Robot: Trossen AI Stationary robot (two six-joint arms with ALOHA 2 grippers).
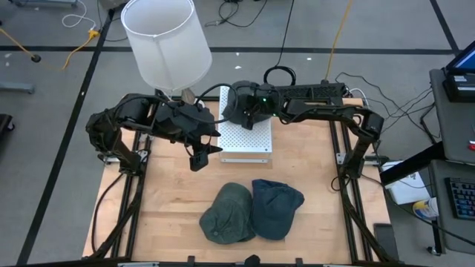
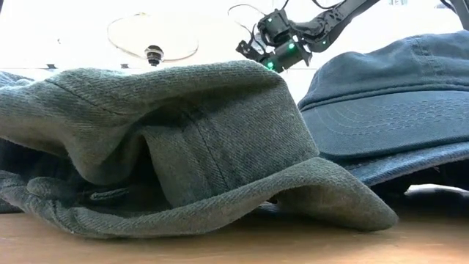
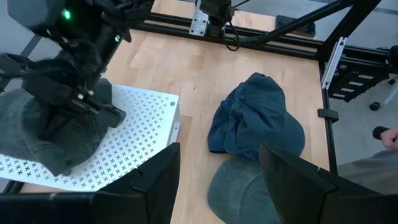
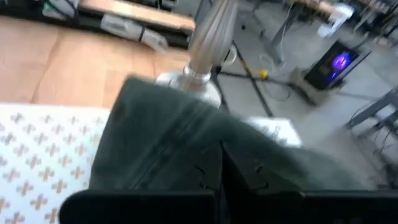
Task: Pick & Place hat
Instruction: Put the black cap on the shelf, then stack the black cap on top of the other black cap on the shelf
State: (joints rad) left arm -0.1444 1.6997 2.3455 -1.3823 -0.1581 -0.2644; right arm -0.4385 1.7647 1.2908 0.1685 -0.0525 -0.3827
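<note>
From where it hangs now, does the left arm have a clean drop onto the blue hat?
Probably yes. The left gripper hangs open above bare table, and the blue hat lies uncovered beside the green hat. The right gripper is busy with a hat at the white platform, away from that path.

From overhead I can see the hat [image 1: 236,104] on the white perforated box [image 1: 249,139]; the right gripper [image 1: 245,106] covers part of it. My right wrist picture is blurred, so the fabric against the fingers [image 4: 155,205] is probably that hat. The low view cuts off the green hat [image 2: 183,139] and blue hat [image 2: 388,110] at its edges.
</note>
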